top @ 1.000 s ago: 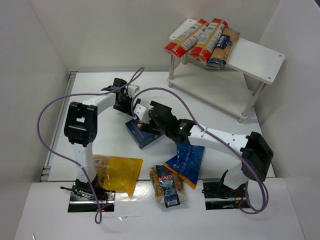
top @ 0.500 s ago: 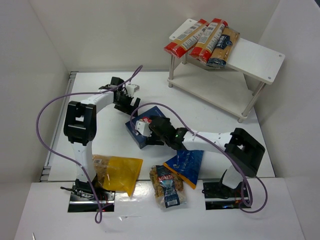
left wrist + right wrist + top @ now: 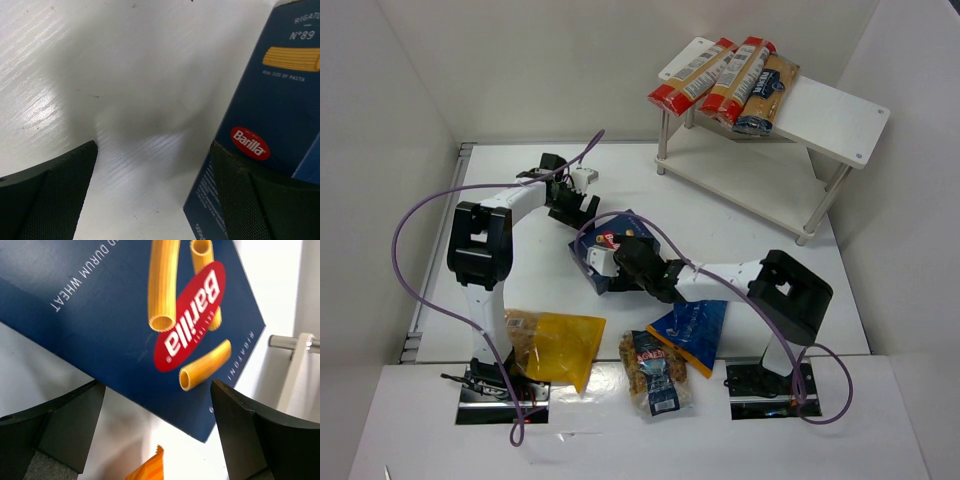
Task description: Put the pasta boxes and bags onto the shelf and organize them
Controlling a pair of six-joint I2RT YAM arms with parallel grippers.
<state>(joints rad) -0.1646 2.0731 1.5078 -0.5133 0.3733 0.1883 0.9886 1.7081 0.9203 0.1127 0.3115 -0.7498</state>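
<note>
A dark blue pasta box (image 3: 607, 240) with a red oval logo lies mid-table between both arms. My left gripper (image 3: 578, 203) sits at its far-left end, open; in the left wrist view the box (image 3: 272, 95) rises beside the right finger (image 3: 260, 205), and bare table fills the gap of the gripper (image 3: 155, 195). My right gripper (image 3: 615, 266) is at the box's near side, open; the box (image 3: 150, 315) hangs tilted just beyond the open gripper (image 3: 157, 435). Yellow bag (image 3: 558, 345), clear bag (image 3: 656, 372) and blue bag (image 3: 695, 322) lie near the bases. The white shelf (image 3: 835, 112) stands far right.
Long red-ended spaghetti packs (image 3: 725, 75) lie across the left end of the shelf's top board. Purple cables loop over both arms. White walls close in the table on the left, back and right. A shelf leg (image 3: 295, 347) shows in the right wrist view.
The right arm has come down, its gripper lowering toward the box and opening a little. The box has shifted and turned its logo face up. The left gripper stayed in place.
</note>
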